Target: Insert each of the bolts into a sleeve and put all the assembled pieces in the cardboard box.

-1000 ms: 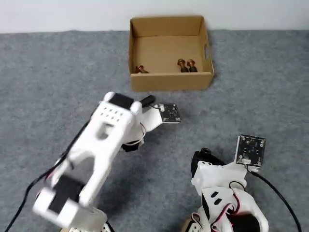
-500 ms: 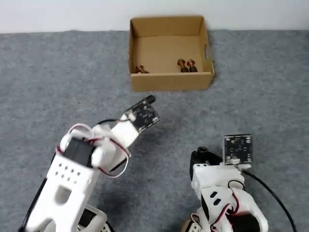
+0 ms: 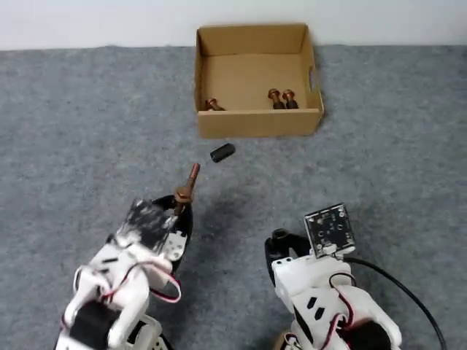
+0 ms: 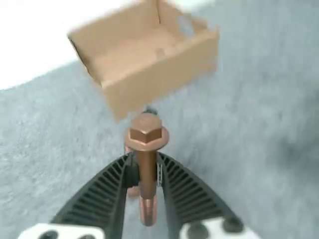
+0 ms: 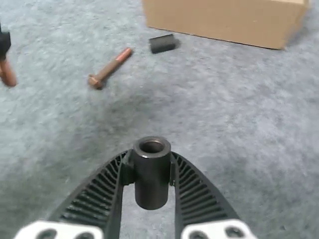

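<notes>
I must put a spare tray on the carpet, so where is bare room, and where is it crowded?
Bare carpet lies on both sides of the cardboard box, and between its right corner and the right gripper. Crowded: before the box's left front, where a loose sleeve and loose bolt lie by the left gripper.

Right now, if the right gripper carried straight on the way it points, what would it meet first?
Most likely the bare carpet, short of the loose sleeve; the cardboard box stands beyond it. Depth is unclear, so it could slip past.
</notes>
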### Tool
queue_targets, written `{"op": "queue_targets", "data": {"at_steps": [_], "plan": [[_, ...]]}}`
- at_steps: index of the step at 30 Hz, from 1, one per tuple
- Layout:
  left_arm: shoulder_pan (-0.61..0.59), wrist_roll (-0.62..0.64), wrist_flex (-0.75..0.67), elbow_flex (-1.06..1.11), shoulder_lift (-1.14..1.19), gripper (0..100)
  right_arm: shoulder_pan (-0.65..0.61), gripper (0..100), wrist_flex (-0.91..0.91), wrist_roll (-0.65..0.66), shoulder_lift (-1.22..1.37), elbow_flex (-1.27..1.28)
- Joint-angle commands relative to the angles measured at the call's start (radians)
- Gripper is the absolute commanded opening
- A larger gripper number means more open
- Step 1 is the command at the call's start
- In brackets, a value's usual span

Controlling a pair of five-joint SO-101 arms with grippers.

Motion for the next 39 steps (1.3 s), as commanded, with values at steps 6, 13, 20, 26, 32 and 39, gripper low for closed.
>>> {"op": "queue_targets", "data": {"at_steps": [6, 13, 20, 26, 32, 39], "plan": [[0.005, 0.216, -0.084, 0.004, -0.083, 0, -0.139, 0.8, -0.176, 0.028, 0.001, 0.080], [0.037, 0.502, -0.203, 0.019, -0.084, 0, -0.217, 0.8, -0.401, 0.206, 0.001, 0.212], [0.213, 0.560, -0.239, 0.019, -0.086, 0, -0.300, 0.8, -0.565, 0.227, 0.001, 0.315], [0.229, 0.560, -0.233, 0.024, -0.086, 0, -0.302, 0.8, -0.595, 0.229, 0.001, 0.316], [0.206, 0.560, -0.236, 0.024, -0.086, 0, -0.297, 0.8, -0.595, 0.229, 0.001, 0.290], [0.199, 0.559, -0.236, 0.076, -0.084, 0, -0.297, 0.8, -0.595, 0.232, 0.001, 0.244]]}}
